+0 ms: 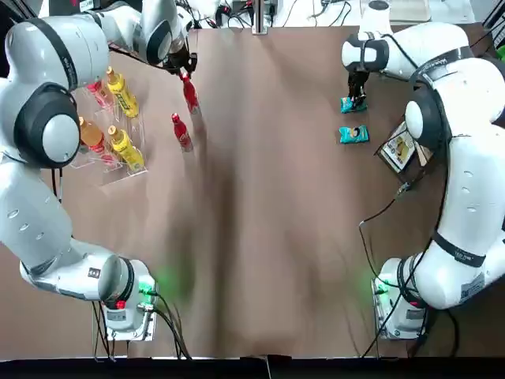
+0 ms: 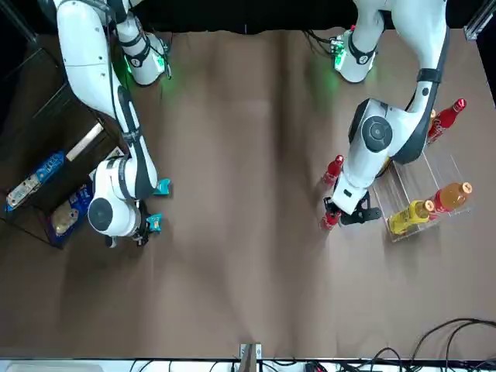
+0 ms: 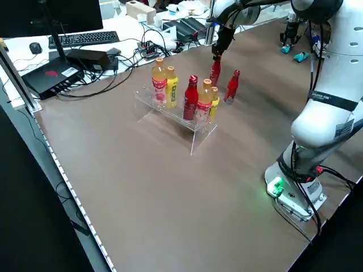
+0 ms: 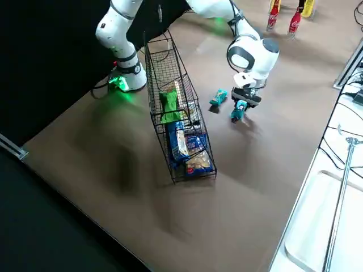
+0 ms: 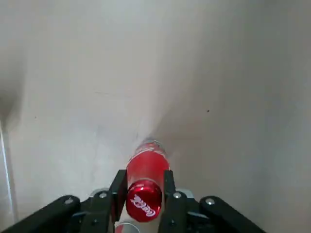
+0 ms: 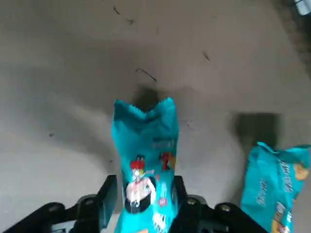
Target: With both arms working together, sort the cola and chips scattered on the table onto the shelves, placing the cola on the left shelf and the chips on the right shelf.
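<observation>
Left gripper (image 5: 144, 204) jaws clenched on cola (image 5: 145, 179) neck; right gripper (image 6: 143, 206) jaws open around teal chips (image 6: 145, 165) on bench (image 1: 260, 221).

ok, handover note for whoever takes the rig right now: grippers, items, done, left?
Left gripper: shut on a cola at the table's far side, near the left shelf.
Right gripper: still open around a teal chips packet.
Done: one cola in the left shelf, green chips in the right shelf.
Left: both items between the jaws, one cola standing on the table, one teal packet lying there.
</observation>
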You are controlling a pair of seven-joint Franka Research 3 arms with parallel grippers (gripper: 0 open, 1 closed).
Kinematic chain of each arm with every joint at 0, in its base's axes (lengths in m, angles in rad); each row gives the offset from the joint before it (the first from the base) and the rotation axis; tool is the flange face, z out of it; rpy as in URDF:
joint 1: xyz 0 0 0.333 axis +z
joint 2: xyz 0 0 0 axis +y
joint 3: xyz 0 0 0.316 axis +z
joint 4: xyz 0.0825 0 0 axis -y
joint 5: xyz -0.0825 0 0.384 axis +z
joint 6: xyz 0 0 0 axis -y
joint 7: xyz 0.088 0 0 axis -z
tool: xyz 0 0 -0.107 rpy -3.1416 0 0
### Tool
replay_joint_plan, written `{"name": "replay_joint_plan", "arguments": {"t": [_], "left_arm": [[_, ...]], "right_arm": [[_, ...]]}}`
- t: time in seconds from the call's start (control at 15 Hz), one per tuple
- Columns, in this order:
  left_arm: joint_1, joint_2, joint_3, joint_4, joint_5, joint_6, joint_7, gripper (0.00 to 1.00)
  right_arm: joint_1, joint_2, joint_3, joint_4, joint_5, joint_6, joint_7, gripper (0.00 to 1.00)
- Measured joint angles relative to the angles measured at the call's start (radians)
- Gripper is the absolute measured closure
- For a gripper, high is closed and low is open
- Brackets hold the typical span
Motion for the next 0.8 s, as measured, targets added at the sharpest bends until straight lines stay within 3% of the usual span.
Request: {"name": "replay_joint_plan", "arguments": {"t": [0.27,0.4,0.47,0.8], "left_arm": [[-0.001,0.001,0.000,-0.003,0.000,-0.035,0.000,0.63],[-0.002,0.001,0.000,-0.003,0.000,-0.048,-0.001,0.63],[-0.002,0.001,0.000,-0.003,0.000,-0.051,-0.004,0.65],[0.011,-0.017,0.006,0.047,0.003,-0.131,-0.018,0.68]], "right_arm": [[0.000,0.010,0.000,-0.004,0.000,0.022,0.001,0.55],[0.000,0.006,0.000,-0.004,0.001,0.027,0.001,0.71],[0.000,0.003,-0.001,-0.004,0.001,0.025,0.002,0.75],[-0.002,-0.008,-0.013,0.004,0.002,0.023,-0.003,0.76]]}}
